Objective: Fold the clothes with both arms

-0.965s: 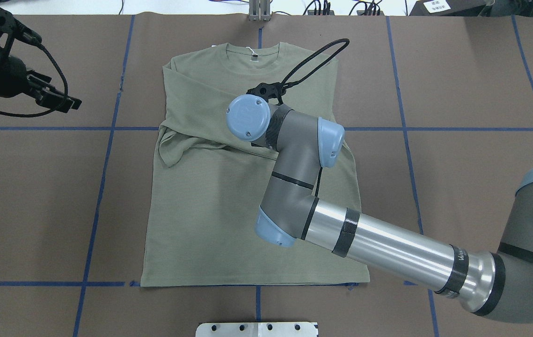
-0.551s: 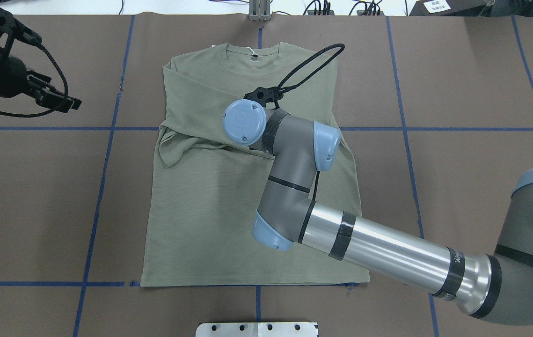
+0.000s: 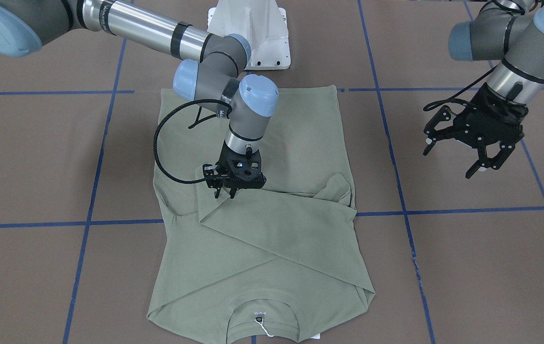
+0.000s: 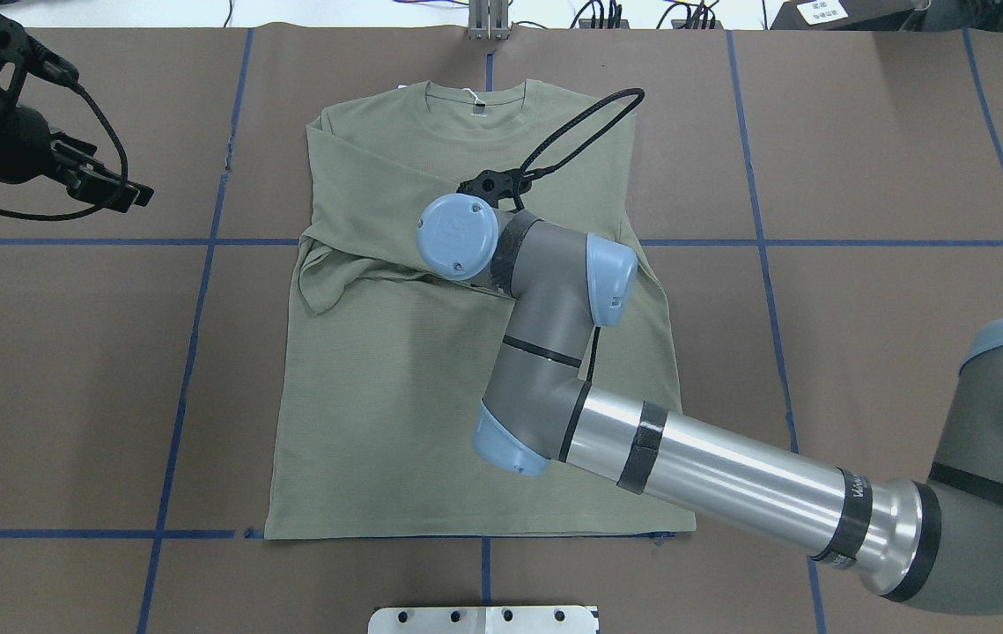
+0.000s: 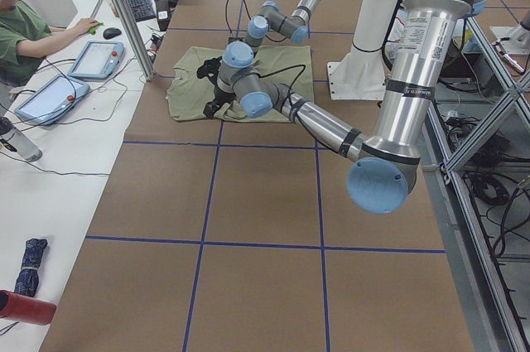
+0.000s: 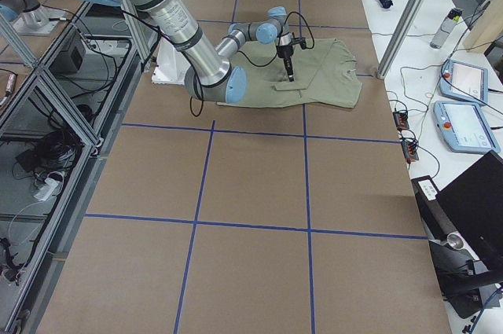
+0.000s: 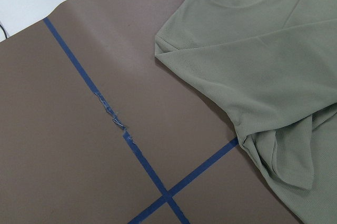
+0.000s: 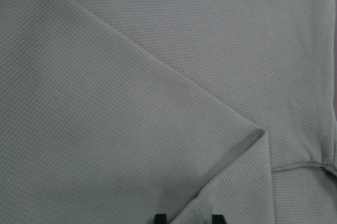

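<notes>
Right gripper (image 3: 224,192) is seen about half open and closing, pointed straight down at the shirt (image 3: 272,248). A raised fold at the corner of the folded-over sleeve (image 3: 291,229) is between its fingertips (image 8: 159,217), not yet pinched.

The shirt is sage green, and a fine waffle knit is shown in the right wrist view. It is laid flat, mid-table, with the round ribbed collar (image 3: 261,306) at the far side from the robot and the straight hem (image 4: 475,528) lined up along a blue tape line near the robot. A neck label (image 3: 258,313) and a white tag string (image 3: 266,328) are seen inside the collar. The sleeve is folded diagonally across the chest. A bunched wad of cloth (image 4: 320,277) is left at the shirt's edge on the robot's left side. The lower body is smooth, with few wrinkles.

The shirt is carried on a brown table (image 3: 37,157) gridded with blue tape (image 3: 91,191). A white pedestal base (image 3: 262,33) is placed just past the hem.

Left gripper (image 3: 458,155) is held wide open and empty, above bare table, well apart from the shirt.

A person (image 5: 21,25) is seated at a side bench in the left view.
</notes>
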Motion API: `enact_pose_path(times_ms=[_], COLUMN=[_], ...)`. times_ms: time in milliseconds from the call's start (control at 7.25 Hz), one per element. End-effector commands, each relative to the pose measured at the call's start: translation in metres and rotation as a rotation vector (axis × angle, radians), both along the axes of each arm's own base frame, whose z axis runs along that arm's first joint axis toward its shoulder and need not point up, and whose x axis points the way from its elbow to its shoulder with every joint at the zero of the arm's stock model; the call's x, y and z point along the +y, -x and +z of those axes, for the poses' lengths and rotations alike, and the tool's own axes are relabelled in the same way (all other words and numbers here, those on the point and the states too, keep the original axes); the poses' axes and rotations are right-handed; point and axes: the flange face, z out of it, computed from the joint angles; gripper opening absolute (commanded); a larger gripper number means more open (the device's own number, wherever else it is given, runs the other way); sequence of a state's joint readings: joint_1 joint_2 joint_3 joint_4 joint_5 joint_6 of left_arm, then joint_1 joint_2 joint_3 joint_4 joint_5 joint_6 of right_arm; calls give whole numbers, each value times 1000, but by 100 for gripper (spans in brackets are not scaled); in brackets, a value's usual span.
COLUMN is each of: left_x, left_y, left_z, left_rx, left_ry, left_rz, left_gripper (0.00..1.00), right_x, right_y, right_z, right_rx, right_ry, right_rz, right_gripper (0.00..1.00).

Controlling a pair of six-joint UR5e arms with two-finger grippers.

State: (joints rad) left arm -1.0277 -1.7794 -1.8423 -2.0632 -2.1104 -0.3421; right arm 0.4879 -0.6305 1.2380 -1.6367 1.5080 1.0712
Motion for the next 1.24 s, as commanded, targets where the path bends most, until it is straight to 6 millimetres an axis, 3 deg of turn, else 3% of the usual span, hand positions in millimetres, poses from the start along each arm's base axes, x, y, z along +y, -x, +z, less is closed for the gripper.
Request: enact_pose_path(times_ms=[0,276,689,1103], left_x=[0,0,1,2], left_y=[0,0,0,0], left_z=[0,-1,-2,-3], left_rx=[0,1,3,4], left_ry=[-1,-1,-4,-4], left_rz=[1,0,2,1], left_gripper=[100,100,100,100], right_x=[-3,-16,-15,-19], right_y=[-2,-19,-87,-103], right_z=[-3,-4,43,67], right_rx=[0,0,45,82], right_ry=[-7,-11,-66,-84], right_rz=[-8,0,-81,-117], right_gripper=[0,0,0,0])
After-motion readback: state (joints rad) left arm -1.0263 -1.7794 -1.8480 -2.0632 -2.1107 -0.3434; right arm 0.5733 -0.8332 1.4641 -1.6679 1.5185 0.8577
